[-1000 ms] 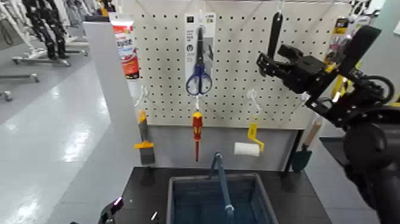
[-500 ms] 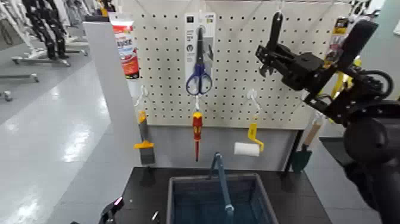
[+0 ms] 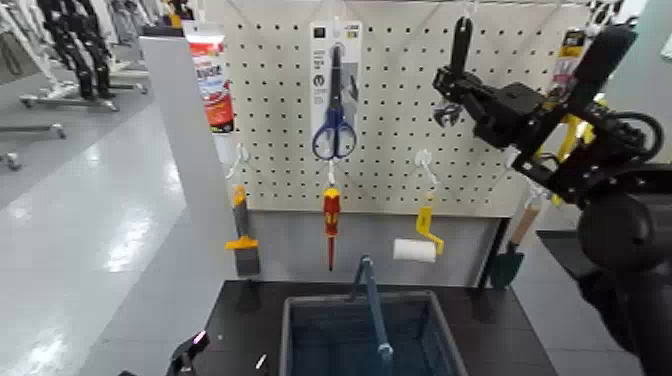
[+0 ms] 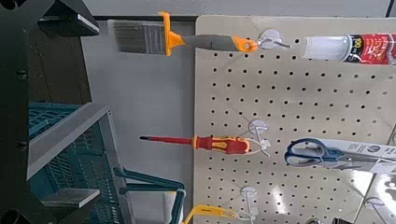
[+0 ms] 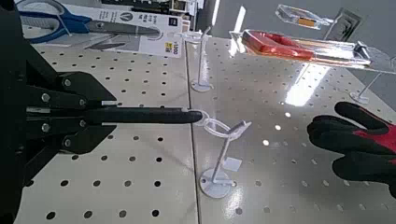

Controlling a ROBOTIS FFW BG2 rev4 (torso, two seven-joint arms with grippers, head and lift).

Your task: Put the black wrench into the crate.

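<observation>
Right gripper [image 3: 453,84], closed on the black adjustable wrench [image 5: 154,115], handle end looped on the white hook [image 5: 216,183] just beyond: you should unhook it squarely before lowering toward the blue-grey crate [image 3: 290,331] below; left gripper [image 3: 188,350], idle beside crate.

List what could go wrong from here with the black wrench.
The cord loop on the black wrench is around the hook; it might snag if the right gripper, shut on the wrench, pulls sideways.

The crate's bar handle spans its opening, so the wrench could strike it going in.
</observation>
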